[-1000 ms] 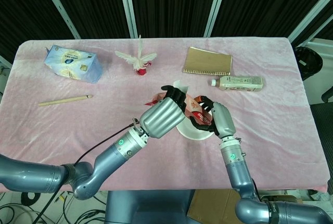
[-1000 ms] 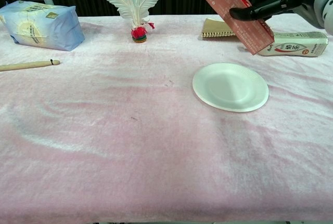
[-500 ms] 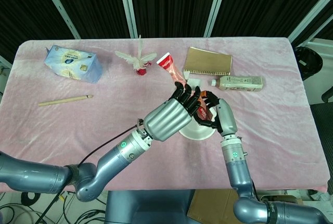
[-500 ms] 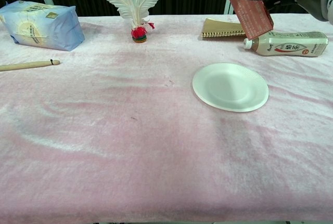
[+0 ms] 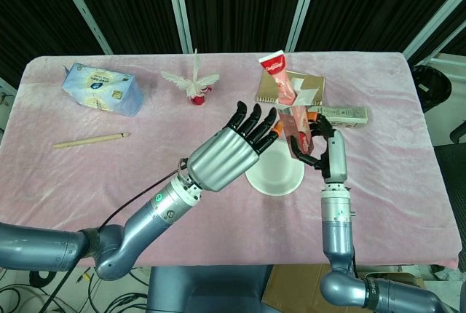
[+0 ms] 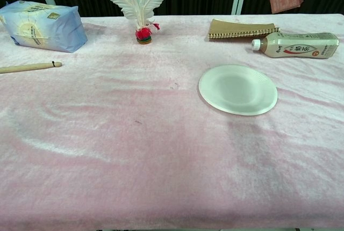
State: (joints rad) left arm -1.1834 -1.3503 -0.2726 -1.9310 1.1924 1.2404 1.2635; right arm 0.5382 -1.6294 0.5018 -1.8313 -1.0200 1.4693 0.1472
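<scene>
We list two blue-grey metallic arms, green-dotted wrist collars, silver-backed left hand and right hand, black fingers, one black cable.

Tabletop: pink cloth, soft nap, matt, lightly rumpled.
Left hand: brushed silver metal shell with a satin sheen; fingers of matt black plastic.
Right hand: grey metal back, black plastic fingers.
Red carton: printed cardboard, slightly glossy.
Paper plate: white paper, matt, ribbed rim.
Notebook: tan paper cover, wire spiral.
Bottle: glossy plastic with a printed label.
Tissue pack: shiny plastic wrap.
Stick: bare wood.
</scene>
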